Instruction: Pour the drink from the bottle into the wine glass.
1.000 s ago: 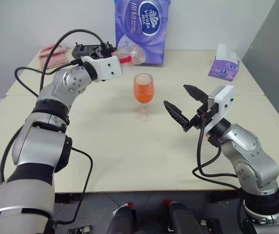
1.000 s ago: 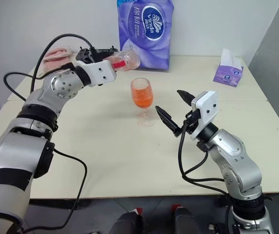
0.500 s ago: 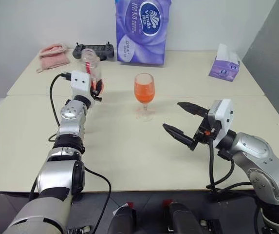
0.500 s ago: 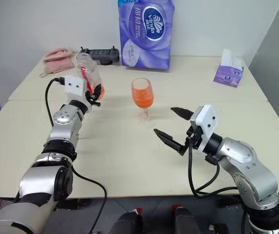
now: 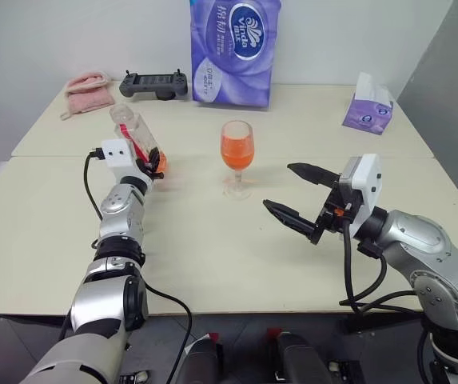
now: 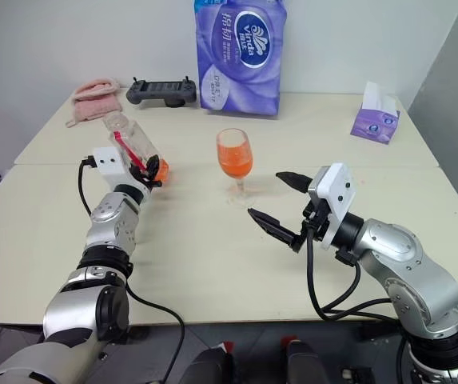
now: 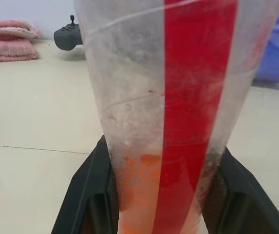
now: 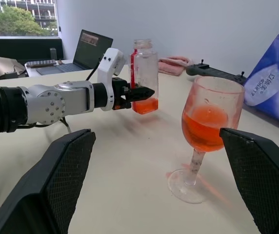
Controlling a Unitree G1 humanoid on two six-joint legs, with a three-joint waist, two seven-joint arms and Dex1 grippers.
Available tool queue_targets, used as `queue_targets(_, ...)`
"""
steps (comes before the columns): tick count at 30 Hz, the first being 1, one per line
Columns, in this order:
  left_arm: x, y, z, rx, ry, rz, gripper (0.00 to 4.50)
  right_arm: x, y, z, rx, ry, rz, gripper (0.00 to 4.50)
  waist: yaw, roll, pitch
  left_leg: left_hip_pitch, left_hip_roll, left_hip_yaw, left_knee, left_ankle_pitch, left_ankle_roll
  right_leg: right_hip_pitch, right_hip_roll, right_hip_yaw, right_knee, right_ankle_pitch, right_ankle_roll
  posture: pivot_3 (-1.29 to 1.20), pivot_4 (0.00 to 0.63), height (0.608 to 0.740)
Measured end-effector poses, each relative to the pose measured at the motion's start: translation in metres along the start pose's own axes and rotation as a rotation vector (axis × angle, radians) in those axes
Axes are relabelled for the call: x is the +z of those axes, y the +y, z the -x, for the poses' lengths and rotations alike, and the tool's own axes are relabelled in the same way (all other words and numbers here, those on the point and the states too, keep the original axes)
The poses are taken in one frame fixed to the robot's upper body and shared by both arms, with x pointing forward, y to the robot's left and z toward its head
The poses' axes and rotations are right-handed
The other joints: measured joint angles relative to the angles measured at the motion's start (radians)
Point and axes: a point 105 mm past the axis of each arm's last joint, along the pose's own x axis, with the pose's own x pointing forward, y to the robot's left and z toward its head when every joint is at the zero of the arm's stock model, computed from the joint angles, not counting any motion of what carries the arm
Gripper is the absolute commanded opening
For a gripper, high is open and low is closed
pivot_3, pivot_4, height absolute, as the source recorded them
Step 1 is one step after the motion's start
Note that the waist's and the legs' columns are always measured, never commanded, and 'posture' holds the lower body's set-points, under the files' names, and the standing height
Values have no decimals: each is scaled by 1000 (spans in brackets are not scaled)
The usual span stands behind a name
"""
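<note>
With the clear stemmed wine glass already holding orange drink, the left end effector grips the nearly empty clear plastic bottle at far left, likely needing setting down, while the right end effector hangs open.

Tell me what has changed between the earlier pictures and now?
The left gripper, shut on the bottle, swung it from tipped beside the wine glass back upright, lower and leftward. The right gripper stayed open, drawing back slightly. The glass kept its place and its drink.
</note>
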Motion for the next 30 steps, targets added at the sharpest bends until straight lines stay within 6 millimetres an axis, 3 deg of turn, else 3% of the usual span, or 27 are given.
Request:
queue_targets(4,-15,1,7,-3,39,-44,1704,-1,0,0,-6,-7,-15,4500,0,0,0,0,0,0,0,0,0,0,0,0,0,0,0,0,150,740)
queue_targets(12,-17,-1,8,-14,35,-88,1704,-8,0,2,-30,-5,-30,4500,0,-1,-1,0,0,0,0,0,0,0,0,0,0,0,0,0,150,740)
queue_targets(20,-30,3,14,-8,69,-93,4365,-10,-1,4,-38,-7,-25,4500,0,-1,-1,0,0,0,0,0,0,0,0,0,0,0,0,0,150,740)
queue_targets(25,-34,3,16,-13,83,-94,4454,-15,-2,6,-51,4,-30,4500,1,-1,-1,0,0,0,0,0,0,0,0,0,0,0,0,0,150,740)
queue_targets(30,-45,4,32,-37,122,-119,4454,-34,-1,17,-97,81,-46,4500,0,-1,-1,0,1,0,-1,0,0,0,-1,1,0,0,0,0,150,740)
